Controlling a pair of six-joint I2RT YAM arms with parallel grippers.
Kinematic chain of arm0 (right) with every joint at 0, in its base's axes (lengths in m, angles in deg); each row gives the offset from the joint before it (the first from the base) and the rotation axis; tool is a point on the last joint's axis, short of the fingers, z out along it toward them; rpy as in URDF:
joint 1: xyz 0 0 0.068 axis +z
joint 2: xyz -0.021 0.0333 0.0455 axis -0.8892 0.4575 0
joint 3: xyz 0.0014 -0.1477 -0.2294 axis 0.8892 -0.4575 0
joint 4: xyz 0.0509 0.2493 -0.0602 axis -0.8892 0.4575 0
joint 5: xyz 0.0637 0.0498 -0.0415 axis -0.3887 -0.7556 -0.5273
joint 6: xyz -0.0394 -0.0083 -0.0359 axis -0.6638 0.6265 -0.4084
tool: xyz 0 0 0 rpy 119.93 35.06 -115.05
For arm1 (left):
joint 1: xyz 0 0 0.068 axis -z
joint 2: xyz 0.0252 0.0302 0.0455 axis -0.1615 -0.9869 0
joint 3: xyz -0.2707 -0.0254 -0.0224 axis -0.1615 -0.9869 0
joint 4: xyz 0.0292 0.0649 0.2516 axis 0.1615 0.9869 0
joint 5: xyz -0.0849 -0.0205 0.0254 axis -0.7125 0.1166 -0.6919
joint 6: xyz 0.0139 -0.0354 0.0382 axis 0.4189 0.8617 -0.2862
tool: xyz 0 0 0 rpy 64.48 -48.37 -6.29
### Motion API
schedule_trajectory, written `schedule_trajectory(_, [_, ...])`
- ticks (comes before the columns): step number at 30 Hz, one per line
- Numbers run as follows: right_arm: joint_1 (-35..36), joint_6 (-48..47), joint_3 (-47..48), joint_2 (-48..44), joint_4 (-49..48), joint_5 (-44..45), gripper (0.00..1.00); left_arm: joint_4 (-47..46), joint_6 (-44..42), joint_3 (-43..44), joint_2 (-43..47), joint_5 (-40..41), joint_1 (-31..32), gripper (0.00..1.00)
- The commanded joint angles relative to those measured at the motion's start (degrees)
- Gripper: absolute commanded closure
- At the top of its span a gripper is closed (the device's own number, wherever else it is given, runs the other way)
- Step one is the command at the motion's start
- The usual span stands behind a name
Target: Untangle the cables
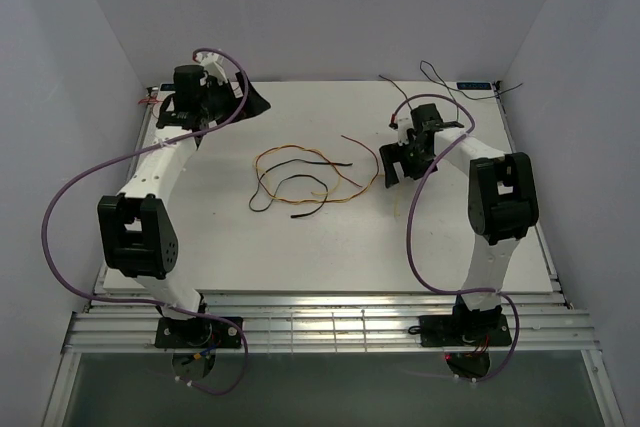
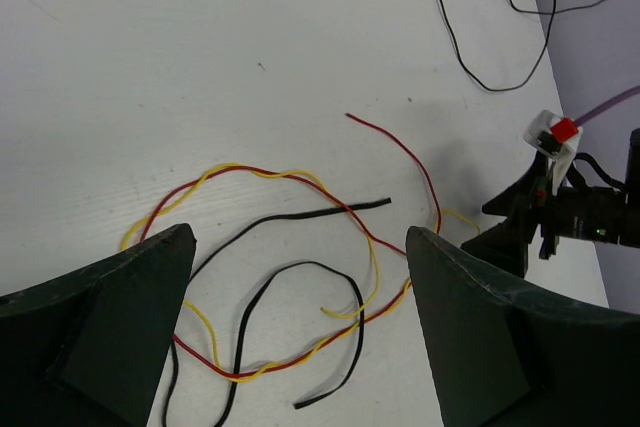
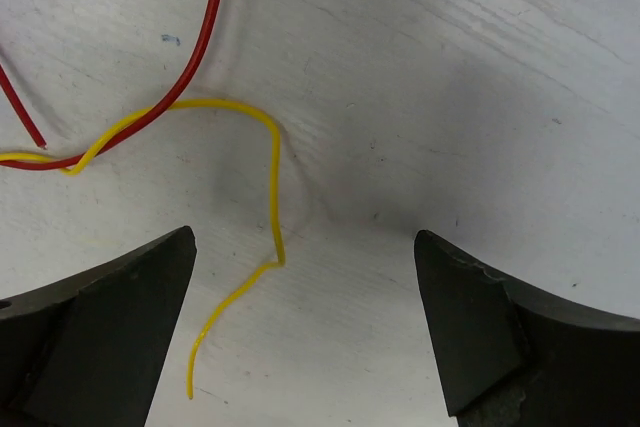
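Observation:
The cables lie in a loose tangle mid-table: a red cable [image 1: 362,147], a yellow cable [image 1: 296,151] twisted along it, and a black cable [image 1: 296,178] looping through. My left gripper [image 1: 260,104] hangs open at the back left, apart from them. In the left wrist view the red [image 2: 402,150], yellow [image 2: 374,259] and black [image 2: 330,210] strands lie on the table between its fingers [image 2: 120,327]. My right gripper [image 1: 392,162] is open over the tangle's right end. The yellow tail [image 3: 276,182] lies loose between its fingers [image 3: 500,327], and the red strand [image 3: 203,57] runs off to the upper left.
A separate thin black wire [image 1: 440,82] trails across the back right corner, also in the left wrist view as the black wire [image 2: 470,52]. White walls close in the table [image 1: 330,257] on three sides. Purple hoses [image 1: 60,207] loop along both arms.

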Motion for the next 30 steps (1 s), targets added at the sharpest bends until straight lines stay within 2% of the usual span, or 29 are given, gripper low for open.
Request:
schedule_trajectory(1, [1.5, -1.2, 2.0, 1.1, -0.8, 1.9, 0.06, -0.5, 0.0, -0.4, 1.8, -2.1, 1.4, 0.02])
schedule_trajectory(3, [2.1, -1.4, 1.7, 2.3, -1.4, 3.2, 0.1, -0.5, 0.1, -0.6, 1.3, -2.1, 2.6, 0.02])
schedule_trajectory(6, [2.8, -1.4, 1.7, 3.5, -2.5, 4.3, 0.21, -0.6, 0.2, -0.7, 0.5, -2.4, 3.7, 0.02])
schedule_trajectory(10, [3.1, -1.0, 0.6, 3.5, -4.6, 5.8, 0.71, -1.3, 1.1, -0.4, -0.8, -3.3, 5.0, 0.02])
schedule_trajectory(12, [3.1, -1.1, -0.3, 2.3, -5.8, 6.2, 0.83, -1.4, 1.5, -0.1, -1.5, -4.1, 6.0, 0.02])
schedule_trajectory(13, [3.2, -1.2, -0.6, 1.6, -6.3, 6.2, 0.92, -1.8, 1.7, 0.1, -2.6, -4.4, 6.4, 0.02])
schedule_trajectory(21, [5.0, -4.6, -7.1, -13.6, -14.8, 5.5, 0.92, -2.9, 2.7, 2.8, -8.8, -8.1, 13.8, 0.02])
schedule_trajectory(26, [7.7, -10.2, -12.4, -22.2, -21.5, 3.1, 0.92, -7.3, 5.9, 3.0, -11.6, -13.5, 17.7, 0.02])
schedule_trajectory(30, [9.9, -13.1, -13.3, -26.1, -21.6, 2.6, 0.92, -11.6, 8.5, 3.4, -13.4, -15.8, 20.8, 0.02])
